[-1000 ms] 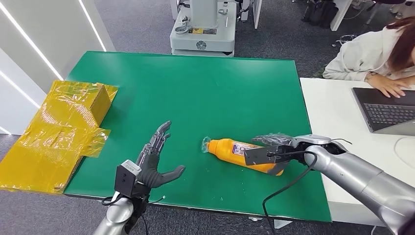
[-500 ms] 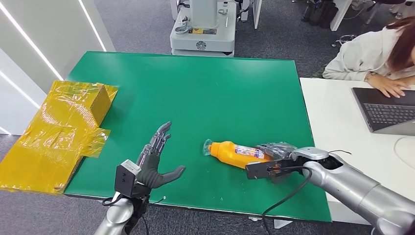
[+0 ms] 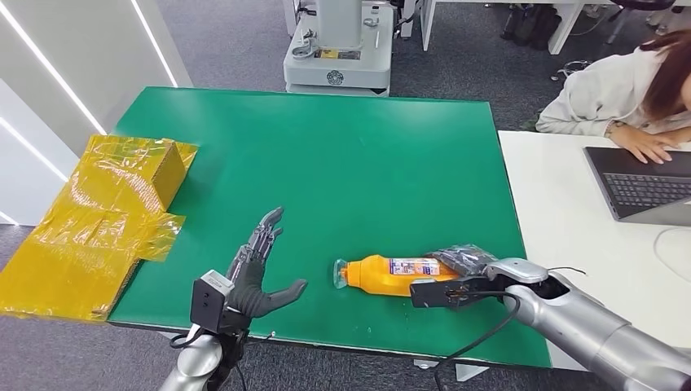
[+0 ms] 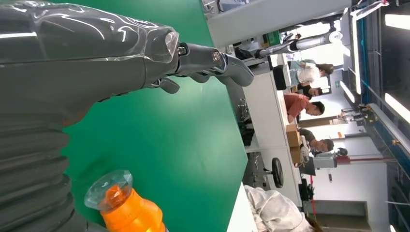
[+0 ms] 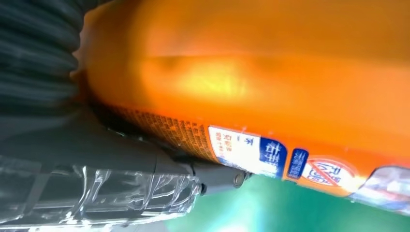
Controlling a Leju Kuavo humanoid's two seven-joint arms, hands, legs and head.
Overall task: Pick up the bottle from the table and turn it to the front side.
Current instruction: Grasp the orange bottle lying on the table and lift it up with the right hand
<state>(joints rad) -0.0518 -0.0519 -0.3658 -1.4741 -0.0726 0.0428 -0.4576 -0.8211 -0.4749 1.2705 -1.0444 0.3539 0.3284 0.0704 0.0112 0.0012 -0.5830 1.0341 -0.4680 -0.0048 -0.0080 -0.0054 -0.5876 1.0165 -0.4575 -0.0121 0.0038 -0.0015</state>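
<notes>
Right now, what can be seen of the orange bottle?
The orange bottle looks like plastic, with a clear cap pointing toward the left robot hand and a white-and-blue printed label. It lies on its side near the front edge of the green table. The right robot hand grips its base end; the left robot hand is apart from it.

Office: desks, laptop (image 3: 644, 183), seated person (image 3: 619, 98)

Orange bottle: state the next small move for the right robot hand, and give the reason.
Probably lift it slightly and tip it upright. The orange bottle lies on its side on the green table, the right robot hand grips its base end, and the label shows in part.
</notes>
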